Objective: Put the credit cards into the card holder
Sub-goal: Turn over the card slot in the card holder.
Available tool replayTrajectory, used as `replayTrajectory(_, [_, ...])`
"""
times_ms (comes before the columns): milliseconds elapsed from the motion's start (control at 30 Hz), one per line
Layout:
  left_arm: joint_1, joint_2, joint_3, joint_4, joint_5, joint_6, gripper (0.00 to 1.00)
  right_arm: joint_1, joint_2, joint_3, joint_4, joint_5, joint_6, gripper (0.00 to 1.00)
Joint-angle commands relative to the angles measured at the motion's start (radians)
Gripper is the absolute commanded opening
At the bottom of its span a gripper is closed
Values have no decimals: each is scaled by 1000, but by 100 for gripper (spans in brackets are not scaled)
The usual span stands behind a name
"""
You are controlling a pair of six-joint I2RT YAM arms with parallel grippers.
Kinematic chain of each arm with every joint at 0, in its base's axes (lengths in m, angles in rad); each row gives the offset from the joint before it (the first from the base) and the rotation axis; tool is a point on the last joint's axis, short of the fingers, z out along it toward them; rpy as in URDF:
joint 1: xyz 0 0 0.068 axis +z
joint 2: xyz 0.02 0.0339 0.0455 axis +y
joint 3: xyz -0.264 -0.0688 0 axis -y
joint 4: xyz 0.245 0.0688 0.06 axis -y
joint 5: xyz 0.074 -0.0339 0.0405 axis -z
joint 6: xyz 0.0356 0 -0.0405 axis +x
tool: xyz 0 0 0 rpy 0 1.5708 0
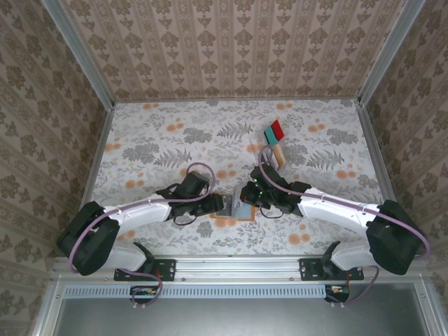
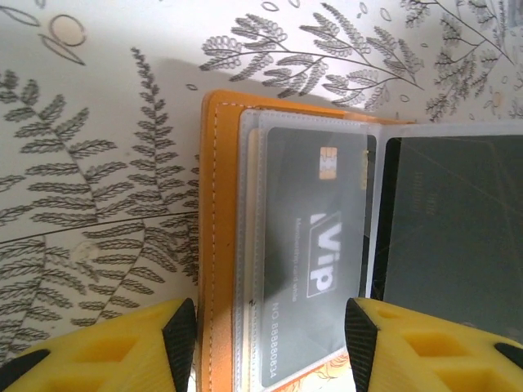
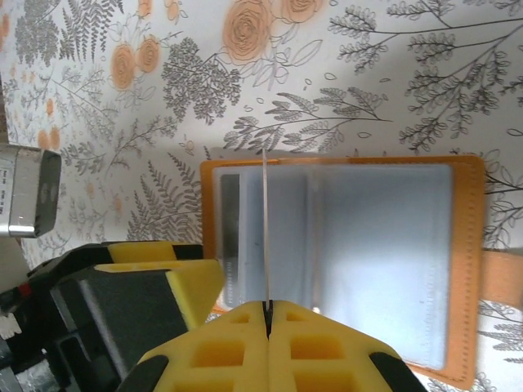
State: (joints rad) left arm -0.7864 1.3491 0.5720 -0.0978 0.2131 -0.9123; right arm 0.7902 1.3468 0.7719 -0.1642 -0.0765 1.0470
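The card holder (image 3: 466,245) lies open on the counter (image 1: 161,140) near its front edge, between both hands. The left hand (image 2: 270,343) is half open, astride the leaf with a grey VIP card (image 2: 315,245) in its sleeve. The right hand (image 3: 267,314) pinches a clear sleeve leaf upright, edge-on over the holder. Red and teal cards (image 1: 274,130) lie farther back.
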Motion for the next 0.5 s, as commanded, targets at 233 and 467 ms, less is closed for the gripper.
replayTrajectory(233, [-22,-102,7,-13,-83,-14,61,13,37,47,-12,-38,-25,6])
replayTrajectory(467, [-17,-174,-11,-48,-138,-13,68,15,64,50,-19,-36,-28,6])
